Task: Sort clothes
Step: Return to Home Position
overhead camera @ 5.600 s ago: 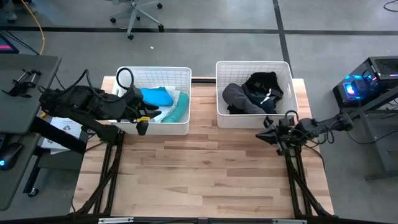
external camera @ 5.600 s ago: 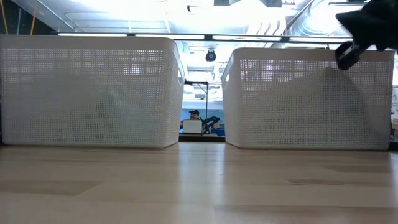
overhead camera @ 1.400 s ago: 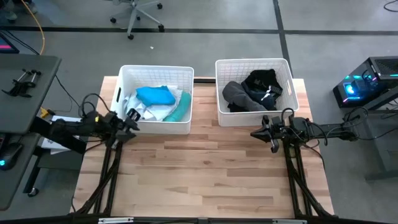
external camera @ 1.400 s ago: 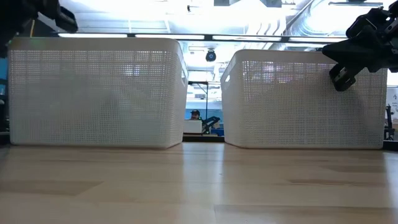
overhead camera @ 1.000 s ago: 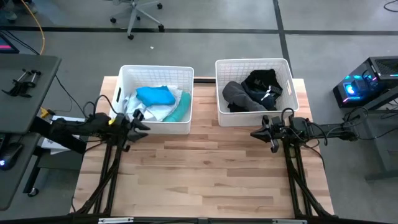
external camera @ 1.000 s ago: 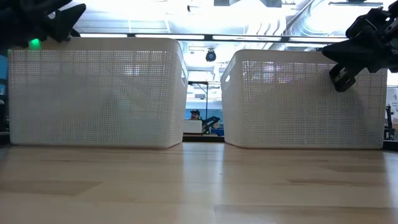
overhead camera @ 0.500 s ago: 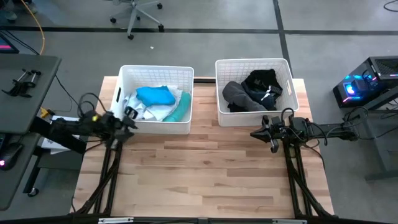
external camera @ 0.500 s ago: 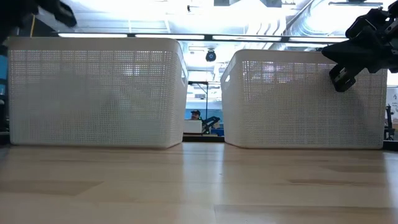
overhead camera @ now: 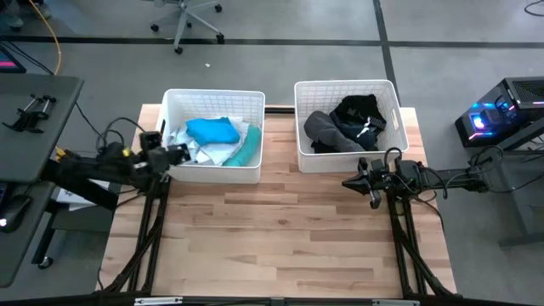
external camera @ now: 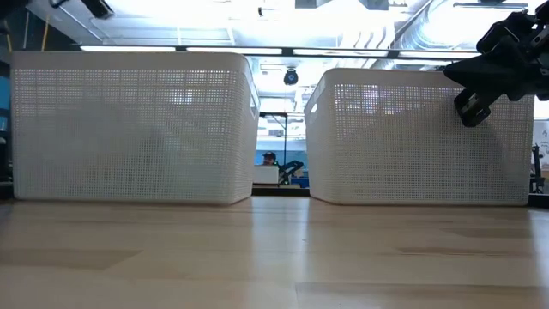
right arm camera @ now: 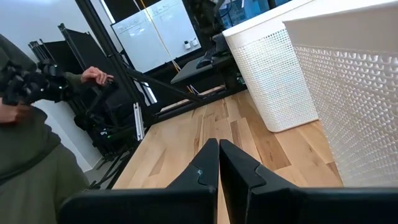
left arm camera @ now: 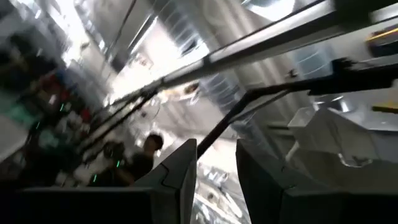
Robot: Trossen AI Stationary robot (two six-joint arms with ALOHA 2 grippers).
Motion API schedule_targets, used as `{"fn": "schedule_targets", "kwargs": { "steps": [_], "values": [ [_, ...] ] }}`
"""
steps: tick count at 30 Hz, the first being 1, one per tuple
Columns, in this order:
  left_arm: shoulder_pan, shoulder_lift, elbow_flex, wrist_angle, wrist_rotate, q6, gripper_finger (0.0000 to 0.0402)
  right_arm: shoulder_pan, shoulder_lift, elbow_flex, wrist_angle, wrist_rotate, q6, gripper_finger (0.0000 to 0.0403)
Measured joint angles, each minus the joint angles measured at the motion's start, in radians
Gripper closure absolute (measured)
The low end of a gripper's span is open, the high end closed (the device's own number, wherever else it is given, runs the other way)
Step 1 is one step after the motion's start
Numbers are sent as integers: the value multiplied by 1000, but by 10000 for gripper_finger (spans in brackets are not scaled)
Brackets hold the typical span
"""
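The light clothes, a bright blue piece (overhead camera: 212, 130), a teal one (overhead camera: 244, 153) and a white one (overhead camera: 201, 151), lie in the left white basket (overhead camera: 212, 95). The dark clothes, black (overhead camera: 360, 114) and dark grey (overhead camera: 326, 132), lie in the right white basket (overhead camera: 344, 87). My left gripper (overhead camera: 180, 153) hovers at the left basket's near left corner, tipped up, fingers a little apart (left arm camera: 216, 168) and empty. My right gripper (overhead camera: 347, 183) is shut and empty (right arm camera: 218, 155), above the table in front of the right basket.
Bare wooden tabletop (overhead camera: 280, 229) lies in front of both baskets. A person (right arm camera: 25, 137) stands off the table's near side, one hand (right arm camera: 96, 76) raised. A desk (overhead camera: 34, 110) stands left of the table, and a lit device (overhead camera: 489, 119) stands to its right.
My left gripper has drawn back a little toward the table's left edge and tipped upward beside the left basket. My right gripper has moved down a little. The baskets have shifted slightly, with the clothes still in them.
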Motion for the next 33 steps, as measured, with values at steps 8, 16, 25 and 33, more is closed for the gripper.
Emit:
{"fn": "schedule_targets", "kwargs": {
  "steps": [8, 16, 25, 33],
  "values": [
    [-58, 84, 0, -195, -112, -171, 298, 0, 0, 0, 0, 0, 0, 403],
    [-69, 5, 5, -409, -118, 20, 298, 0, 0, 0, 0, 0, 0, 403],
    [-62, -109, -132, -310, -86, 227, 298, 0, 0, 0, 0, 0, 0, 403],
    [-29, -200, -225, -292, 26, 517, 298, 0, 0, 0, 0, 0, 0, 403]
  ]
}}
